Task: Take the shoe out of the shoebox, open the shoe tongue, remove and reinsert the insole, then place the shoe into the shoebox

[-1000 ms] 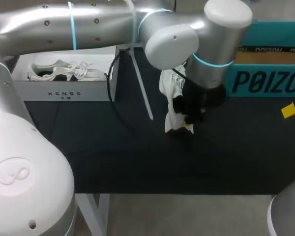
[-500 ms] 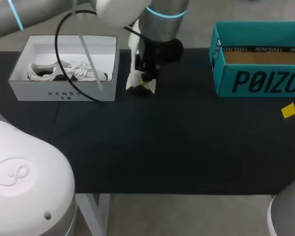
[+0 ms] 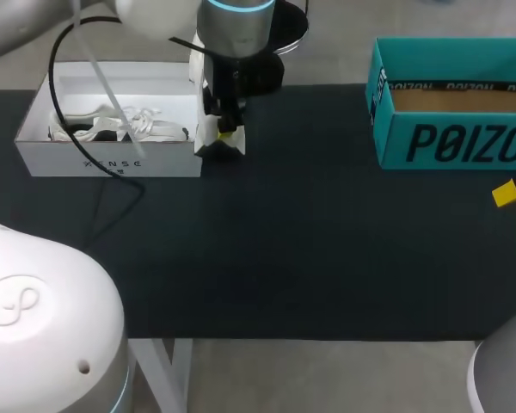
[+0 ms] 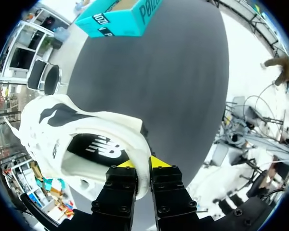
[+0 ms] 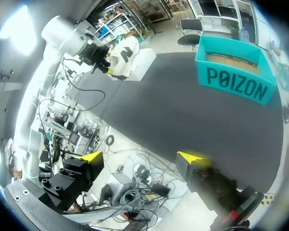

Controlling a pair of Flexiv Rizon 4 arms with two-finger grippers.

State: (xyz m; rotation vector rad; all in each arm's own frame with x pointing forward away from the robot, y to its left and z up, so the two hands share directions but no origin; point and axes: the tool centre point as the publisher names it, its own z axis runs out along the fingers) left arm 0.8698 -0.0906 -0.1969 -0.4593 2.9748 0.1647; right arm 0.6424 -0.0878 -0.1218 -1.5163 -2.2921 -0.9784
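White sneaker (image 3: 213,138): hangs from my left pincer (image 3: 228,134), just beside the white shoebox (image 3: 112,160) at its right wall, over the worktop (image 3: 284,241).
Risk: the grip takes only the thin collar edge, so the sneaker may slip or snag that wall.
Left pincer: nearly closed, clamping the collar.
Right pincer (image 5: 142,161): wide apart, empty.

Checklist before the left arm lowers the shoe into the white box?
1. Left pincer shut on shoe, at the collar: ok.
2. Shoe over white shoebox opening: not ok, it hangs beside the right wall.
3. Room in box: cannot tell, second shoe lies inside.
4. Insole seated flat: cannot tell.
5. Right pincer open, far from box: ok.
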